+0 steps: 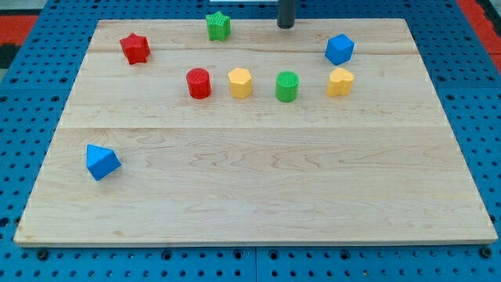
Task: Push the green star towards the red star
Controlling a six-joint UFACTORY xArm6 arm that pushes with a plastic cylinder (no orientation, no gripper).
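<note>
So right now my tip [286,26] is sitting at the top edge of the wooden board [258,188], a bit to the view's right of the green star [218,26] and not touching it, there's a clear gap of bare wood between them. It's just a plain rod, no jaws to open or close, and it isn't pressed against any block. The green star is up near the view's top, roughly centre-left, and the red star [135,48] is further to the view's left and slightly lower, well apart from it. I'd say this is the approach step: the push itself doesn't look started. Handy thing is my tip is already on the correct side, since the star has to travel toward the view's left and a touch downward. So the next move probably calls for sliding left into the green star's right face, maybe coming in a hair from above so the push angles down toward the red one. The row below, red cylinder [199,83], yellow block [240,82], green cylinder [287,86], another yellow block [340,81], looks out of the way, same for the blue block [339,48] and the blue one [102,161] at lower left.
</note>
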